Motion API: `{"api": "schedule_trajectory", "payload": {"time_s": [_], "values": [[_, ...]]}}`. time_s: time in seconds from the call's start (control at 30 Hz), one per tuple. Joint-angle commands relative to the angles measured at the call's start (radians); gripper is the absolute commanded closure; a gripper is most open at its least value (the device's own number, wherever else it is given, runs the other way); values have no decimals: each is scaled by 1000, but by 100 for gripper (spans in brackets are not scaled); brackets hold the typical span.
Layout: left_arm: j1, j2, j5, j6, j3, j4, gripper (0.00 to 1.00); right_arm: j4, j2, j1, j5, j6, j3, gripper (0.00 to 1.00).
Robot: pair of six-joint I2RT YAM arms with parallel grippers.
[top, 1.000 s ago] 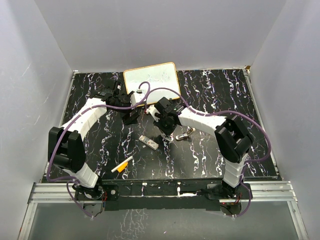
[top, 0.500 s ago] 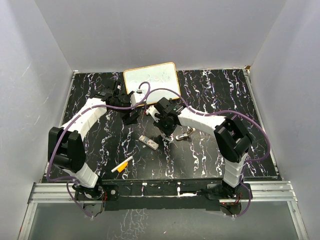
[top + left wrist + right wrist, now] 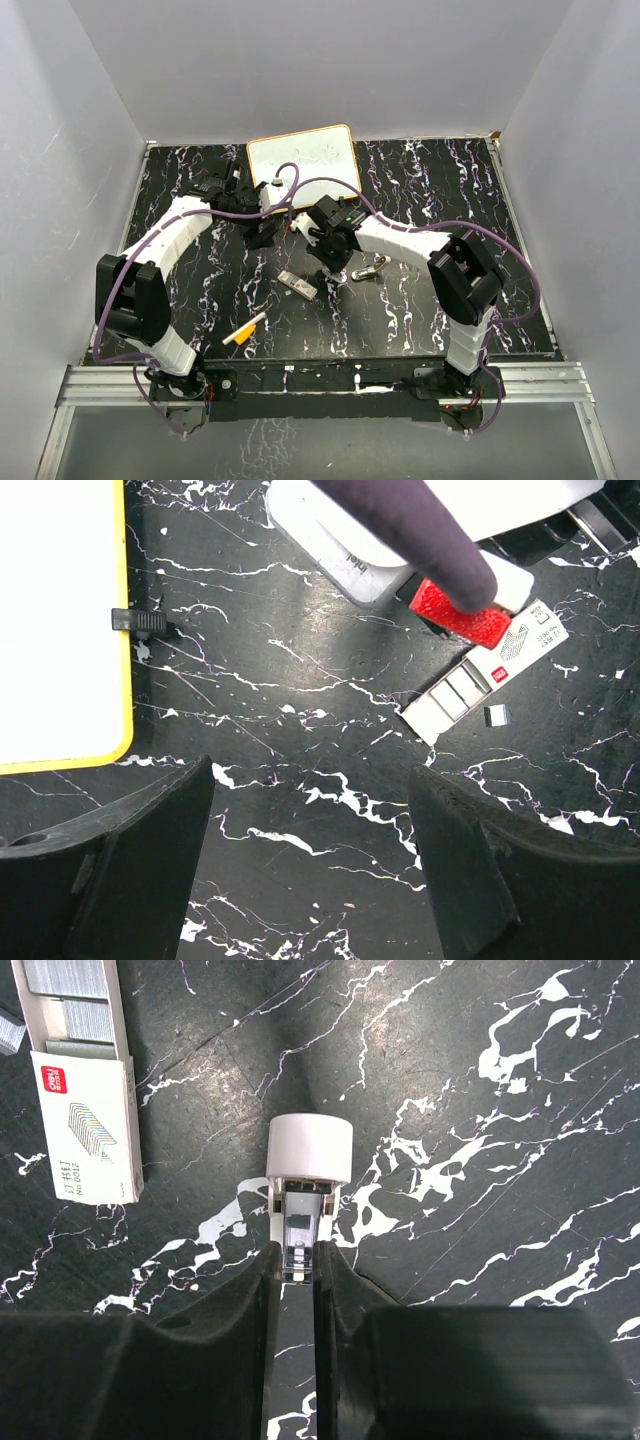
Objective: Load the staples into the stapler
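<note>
The stapler (image 3: 309, 1149) is white with a rounded end and an open metal channel. It lies on the black marble table, and my right gripper (image 3: 300, 1268) is shut on the channel's near end. In the top view the right gripper (image 3: 333, 263) points down at mid-table, with a silvery part of the stapler (image 3: 369, 270) just to its right. The staples (image 3: 84, 1110), a white pack with grey strips showing, lie left of the stapler. They also show as the staples (image 3: 297, 285) and the staples (image 3: 489, 669). My left gripper (image 3: 310, 780) hovers open over bare table, apart from the pack.
A yellow-framed whiteboard (image 3: 303, 160) lies at the back centre, close to the left gripper (image 3: 262, 233). An orange-and-white marker pen (image 3: 245, 328) lies near the front left. A small black clip (image 3: 137, 621) sits beside the whiteboard's edge. Purple cables arch over both arms.
The left arm's wrist has not moved. The right gripper, stapler and staples have not moved.
</note>
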Motion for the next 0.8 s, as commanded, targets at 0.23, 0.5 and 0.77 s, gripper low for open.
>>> {"api": "schedule_trajectory", "payload": {"time_s": [0.23, 0.5, 0.77], "values": [[10, -75, 20, 8, -11, -12, 23, 17, 23, 7, 16, -13, 44, 89], [11, -75, 20, 11, -13, -14, 23, 9, 21, 9, 17, -19, 59, 89], [12, -78, 19, 14, -17, -14, 23, -21, 11, 8, 11, -26, 96, 90]]}}
